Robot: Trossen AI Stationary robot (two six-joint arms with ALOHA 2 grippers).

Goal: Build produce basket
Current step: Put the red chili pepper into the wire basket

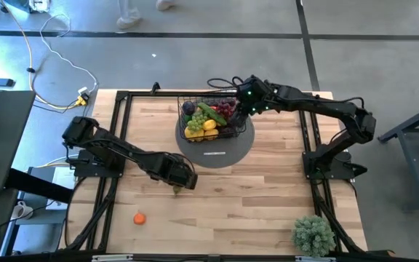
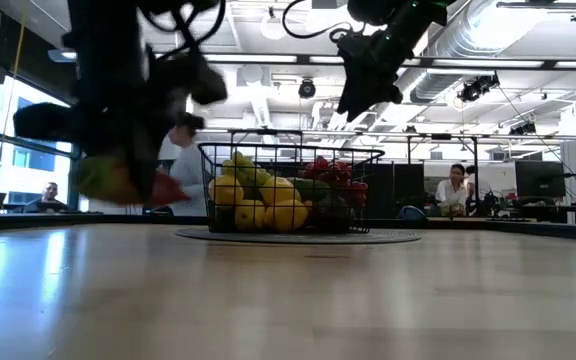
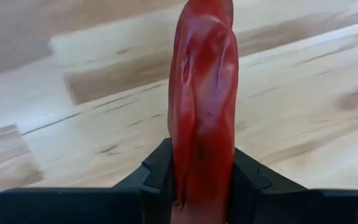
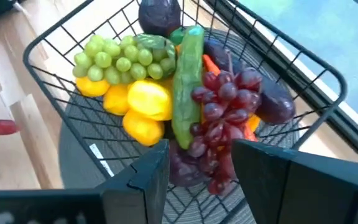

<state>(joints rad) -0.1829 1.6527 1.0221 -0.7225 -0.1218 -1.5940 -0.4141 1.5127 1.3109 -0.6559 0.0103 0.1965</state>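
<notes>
Left wrist view: left tool (image 3: 201, 186) grasps red chilli (image 3: 202, 106); right tool (image 4: 201, 168) released above basket (image 4: 303, 56)

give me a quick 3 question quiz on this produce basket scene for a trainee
1. True or false: the left end effector is shut on a red chilli.
2. What does the basket stand on? A) bare wood B) grey round mat C) a tray
3. Fill in: the right end effector hovers open over the ____.

Key: 1 true; 2 B; 3 basket
</notes>
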